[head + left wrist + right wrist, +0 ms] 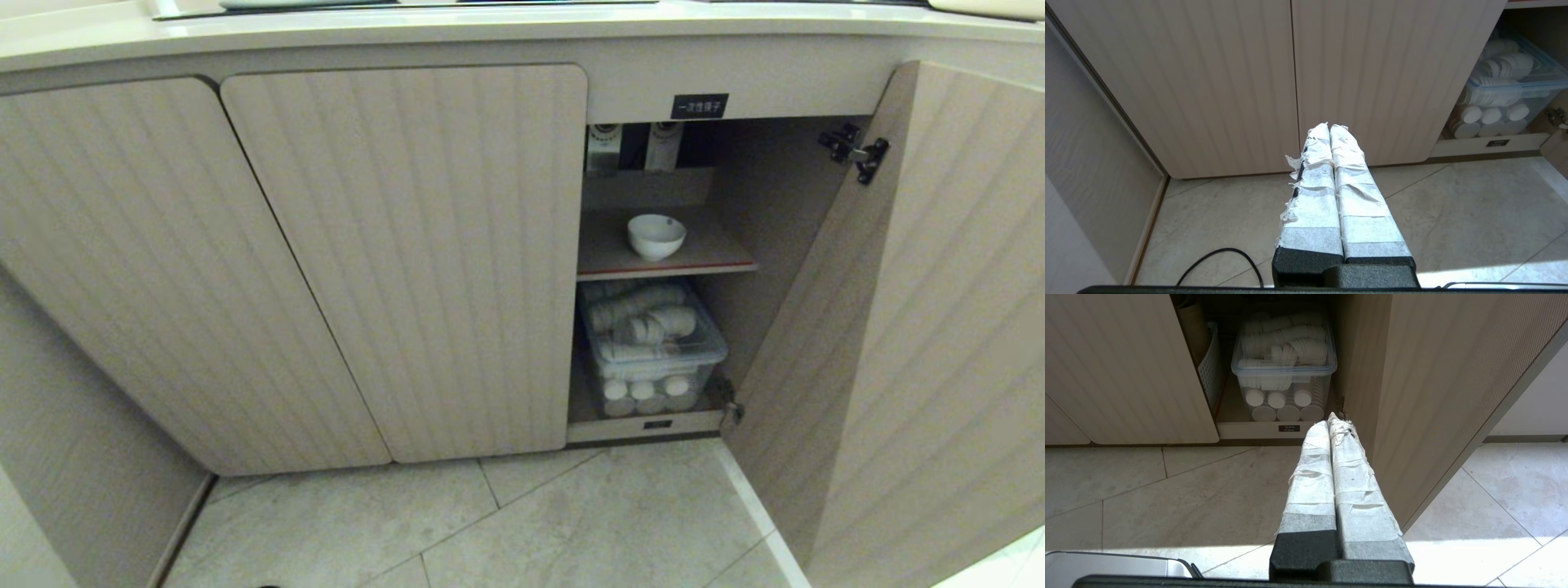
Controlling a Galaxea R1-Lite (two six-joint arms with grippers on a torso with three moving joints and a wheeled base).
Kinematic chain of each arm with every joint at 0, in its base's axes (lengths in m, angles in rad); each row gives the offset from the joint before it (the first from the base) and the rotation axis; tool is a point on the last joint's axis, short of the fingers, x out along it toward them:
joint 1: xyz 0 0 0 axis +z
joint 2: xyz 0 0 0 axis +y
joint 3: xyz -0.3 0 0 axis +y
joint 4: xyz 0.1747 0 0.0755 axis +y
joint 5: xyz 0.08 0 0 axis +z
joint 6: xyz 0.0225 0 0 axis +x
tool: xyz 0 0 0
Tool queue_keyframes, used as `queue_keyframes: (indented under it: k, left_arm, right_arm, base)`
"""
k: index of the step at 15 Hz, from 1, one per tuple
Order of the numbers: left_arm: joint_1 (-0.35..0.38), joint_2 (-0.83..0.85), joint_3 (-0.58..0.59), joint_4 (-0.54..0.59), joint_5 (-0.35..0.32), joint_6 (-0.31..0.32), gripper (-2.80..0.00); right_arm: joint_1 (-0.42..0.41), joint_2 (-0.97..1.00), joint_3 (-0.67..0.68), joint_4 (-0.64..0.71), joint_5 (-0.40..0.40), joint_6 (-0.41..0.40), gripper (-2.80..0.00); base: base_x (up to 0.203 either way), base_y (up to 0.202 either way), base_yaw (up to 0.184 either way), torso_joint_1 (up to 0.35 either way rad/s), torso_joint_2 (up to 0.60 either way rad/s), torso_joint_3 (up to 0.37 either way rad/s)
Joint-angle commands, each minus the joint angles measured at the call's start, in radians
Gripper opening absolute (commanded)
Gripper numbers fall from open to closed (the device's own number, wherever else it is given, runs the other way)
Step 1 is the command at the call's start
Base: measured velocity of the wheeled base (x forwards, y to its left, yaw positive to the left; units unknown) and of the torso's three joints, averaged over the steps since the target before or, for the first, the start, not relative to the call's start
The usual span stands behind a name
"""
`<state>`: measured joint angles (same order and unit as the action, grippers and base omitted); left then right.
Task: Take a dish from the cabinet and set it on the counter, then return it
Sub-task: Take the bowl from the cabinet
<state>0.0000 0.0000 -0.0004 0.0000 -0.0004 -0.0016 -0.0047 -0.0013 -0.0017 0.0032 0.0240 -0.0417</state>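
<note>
The dish [655,236], a small white bowl, stands upright on the red-edged upper shelf [702,268] of the cabinet [408,261], whose right door [898,327] hangs open. The counter [522,24] runs along the top of the head view. Neither arm shows in the head view. My left gripper [1329,126] is shut and empty, low over the floor, facing the closed ribbed doors. My right gripper [1328,418] is shut and empty too, low before the open compartment, close beside the open door's inner face [1412,396].
A clear plastic bin of white paper cups [653,343] fills the lower compartment under the shelf. A white perforated basket [1208,371] stands left of it. A black cable [1224,261] lies on the tiled floor [522,523]. A wall [82,457] closes off the left side.
</note>
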Motion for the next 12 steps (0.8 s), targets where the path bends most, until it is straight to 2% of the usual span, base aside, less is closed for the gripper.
queue_keyframes:
  k: [1,12]
  left_arm:
    - [0.000,0.000,0.000,-0.002,0.000,0.000,-2.80]
    - [0.000,0.000,0.000,-0.002,0.000,-0.005,-2.80]
  right_arm:
    - [0.000,0.001,0.000,0.000,0.001,-0.001,-2.80]
    - [0.000,0.001,0.000,0.000,0.001,0.000,-2.80]
  base:
    - [0.000,0.000,0.000,0.000,0.00,0.000]
    - [0.000,0.000,0.000,0.000,0.00,0.000]
